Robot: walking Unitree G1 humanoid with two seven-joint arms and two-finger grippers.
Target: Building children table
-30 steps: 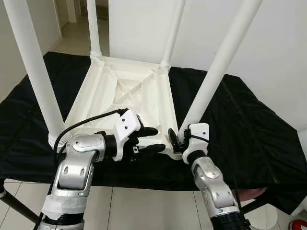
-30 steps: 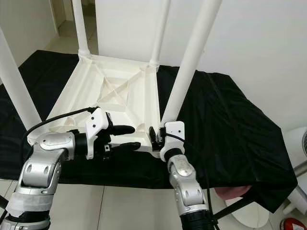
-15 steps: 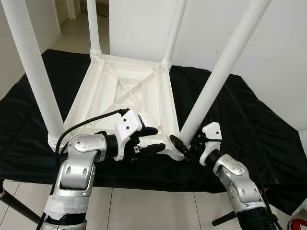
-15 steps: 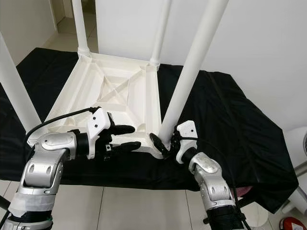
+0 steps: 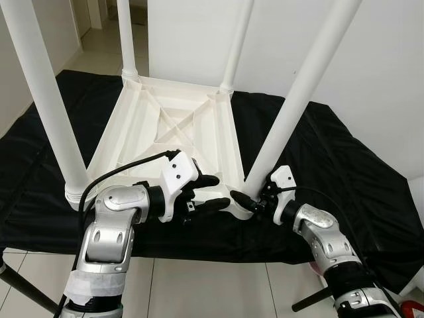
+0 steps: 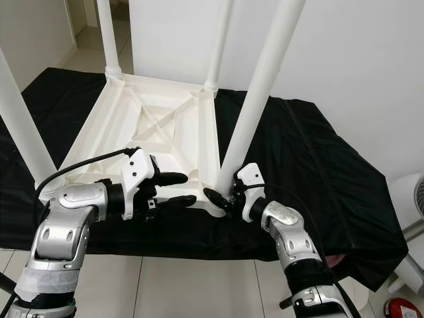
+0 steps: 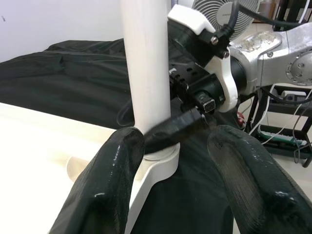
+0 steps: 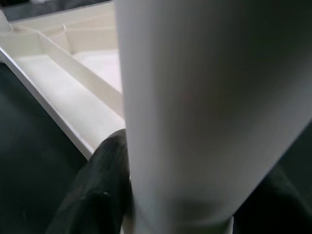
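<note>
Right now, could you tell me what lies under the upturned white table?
A black cloth lies under the upturned table, spreading past it at the left, right and front. Whatever supports the cloth is covered.

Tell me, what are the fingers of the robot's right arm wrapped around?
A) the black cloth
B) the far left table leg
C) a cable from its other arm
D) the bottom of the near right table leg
D: the right gripper has its fingers on either side of the near right leg, right where it meets the upturned white table top.
</note>
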